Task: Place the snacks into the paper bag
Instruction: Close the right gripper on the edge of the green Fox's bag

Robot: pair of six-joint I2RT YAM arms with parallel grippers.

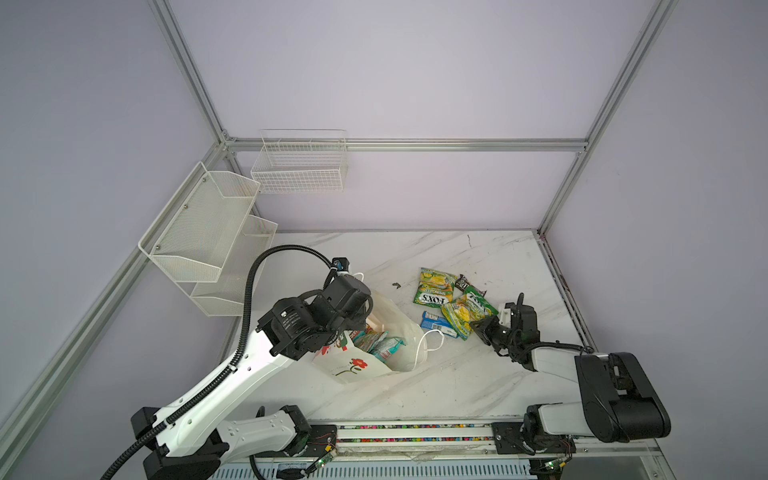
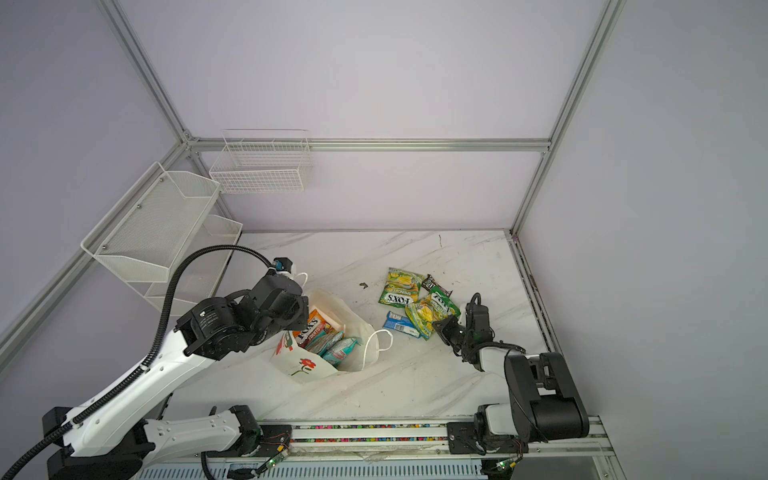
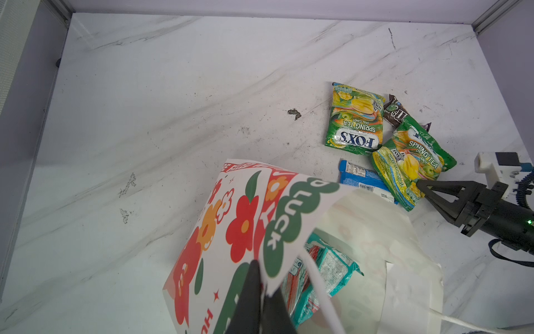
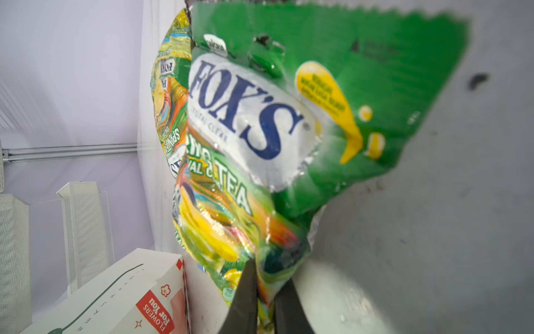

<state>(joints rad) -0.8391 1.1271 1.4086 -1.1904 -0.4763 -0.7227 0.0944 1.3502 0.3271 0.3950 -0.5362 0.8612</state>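
The paper bag point(image 1: 362, 368) lies tilted on the marble table, its mouth facing the snacks. My left gripper point(image 3: 261, 270) is shut on the bag's rim point(image 3: 277, 254) and holds it up. Teal packets point(image 1: 386, 347) and an orange packet point(image 2: 312, 328) lie inside the bag. My right gripper point(image 4: 268, 279) is shut on a corner of a green-yellow FOX'S packet point(image 4: 260, 130), which rests partly on the blue bar wrapper point(image 1: 434, 323). Beside it lie a second green-yellow packet point(image 1: 434, 286) and the dark M&M's packet point(image 1: 467, 284).
A white wire basket point(image 1: 299, 166) hangs on the back wall and a white mesh shelf point(image 1: 208, 232) on the left wall. A small dark scrap point(image 1: 396, 285) lies left of the snacks. The frame rail point(image 1: 561, 282) borders the table's right edge.
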